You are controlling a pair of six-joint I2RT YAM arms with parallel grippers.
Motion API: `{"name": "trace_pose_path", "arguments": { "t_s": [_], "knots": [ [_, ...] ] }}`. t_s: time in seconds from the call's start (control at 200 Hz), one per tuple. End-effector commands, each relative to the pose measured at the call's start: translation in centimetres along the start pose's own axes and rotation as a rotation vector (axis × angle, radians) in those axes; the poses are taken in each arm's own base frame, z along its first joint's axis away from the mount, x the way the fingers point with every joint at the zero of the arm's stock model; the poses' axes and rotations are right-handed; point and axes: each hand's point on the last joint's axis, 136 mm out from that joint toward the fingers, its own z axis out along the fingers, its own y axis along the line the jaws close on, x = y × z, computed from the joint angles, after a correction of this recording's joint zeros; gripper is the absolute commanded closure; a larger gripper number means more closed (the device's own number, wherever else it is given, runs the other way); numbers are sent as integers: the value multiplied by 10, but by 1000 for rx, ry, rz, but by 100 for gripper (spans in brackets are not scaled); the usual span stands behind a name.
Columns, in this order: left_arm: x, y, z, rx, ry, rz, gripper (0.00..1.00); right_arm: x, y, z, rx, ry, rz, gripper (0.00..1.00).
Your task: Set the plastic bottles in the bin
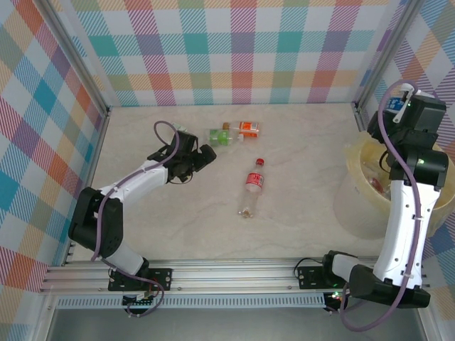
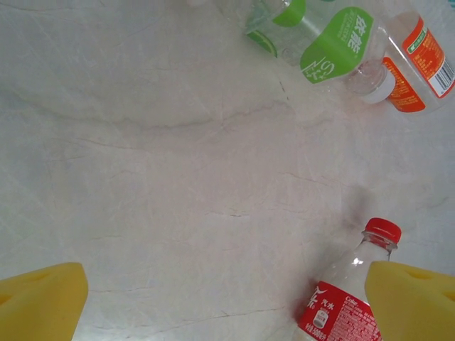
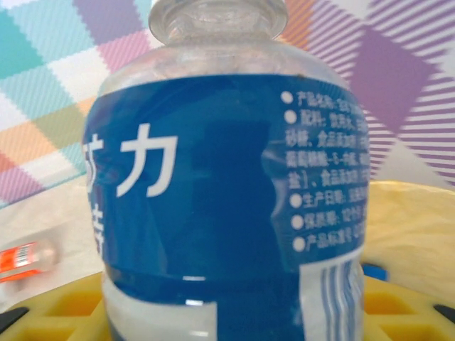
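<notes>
top view: three plastic bottles lie on the table (image 1: 298, 227) — a red-labelled bottle (image 1: 253, 186) mid-table, a green-labelled bottle (image 1: 222, 136) and an orange-labelled bottle (image 1: 248, 128) touching farther back; the bin (image 1: 359, 209) at right seems to hold some already. left wrist: the left gripper (image 2: 229, 302) gapes empty, the red-labelled bottle by one pad. right wrist: the right gripper (image 3: 227, 320) clamps a blue-labelled bottle (image 3: 227, 206) at the bin's rim — release comes next, i judge.

Yellow fingers (image 2: 39, 302) spread wide, red-label bottle (image 2: 345, 298) beside one, green-label bottle (image 2: 327, 42) touching orange-label bottle (image 2: 419, 60) at top right.
</notes>
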Motion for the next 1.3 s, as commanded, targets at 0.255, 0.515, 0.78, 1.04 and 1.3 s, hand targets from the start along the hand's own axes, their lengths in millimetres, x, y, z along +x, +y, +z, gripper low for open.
{"name": "trace_pose_path", "arguments": {
  "t_s": [0.255,0.515,0.78,1.04,1.3],
  "knots": [
    [-13,-24,10,23,40,-42,0,31,-108,-12,347,115,35,48],
    [-13,-34,19,44,68,-58,0,61,-143,-7,457,206,39,45],
    [-12,-27,17,24,63,-56,0,80,-169,-8,622,253,84,17],
    [-11,-22,16,8,55,-51,0,66,-165,-18,614,196,124,3],
    [-9,-18,19,0,57,-55,0,54,-135,-19,440,132,185,0]
  ]
}}
